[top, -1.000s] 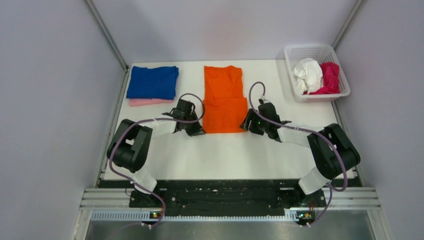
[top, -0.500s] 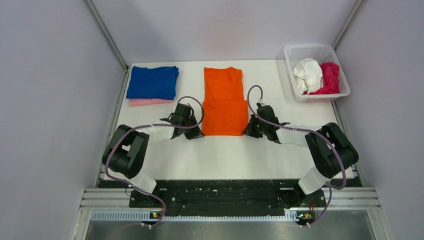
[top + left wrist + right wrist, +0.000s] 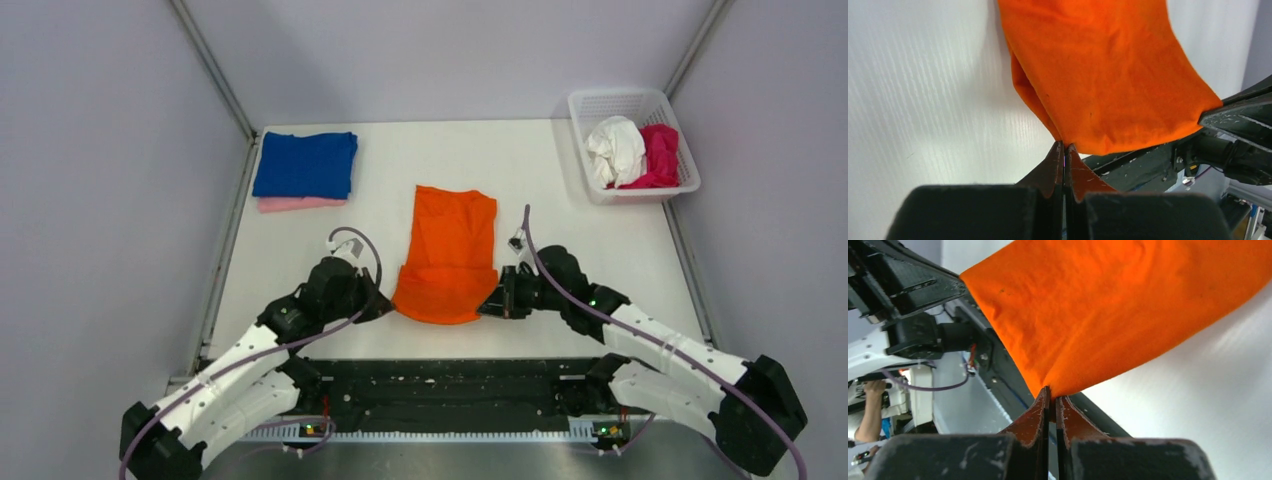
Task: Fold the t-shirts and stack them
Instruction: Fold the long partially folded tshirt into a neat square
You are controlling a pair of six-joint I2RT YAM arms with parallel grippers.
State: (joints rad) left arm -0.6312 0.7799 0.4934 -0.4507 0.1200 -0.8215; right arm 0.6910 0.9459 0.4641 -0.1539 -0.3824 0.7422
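You had the left gripper [image 3: 386, 306] clamped on the near left corner of the orange shirt [image 3: 447, 255], and the right gripper [image 3: 487, 305] clamped on its near right corner. In each wrist view the fingers were pressed together with a nip of orange cloth caught at their tips. The shirt was folded into a long strip. Its near end was held up between the two grippers and sagged a little in the middle, throwing a shadow on the table [image 3: 560, 200]. Its far end lay flat around the middle of the table. The lifted end was near the table's front edge.

The blue shirt [image 3: 305, 165] sat folded on top of the pink shirt [image 3: 300, 204] in the far left corner. The white shirt [image 3: 617, 148] and the magenta shirt [image 3: 660, 155] lay crumpled side by side in the basket [image 3: 625, 100] at the far right corner.
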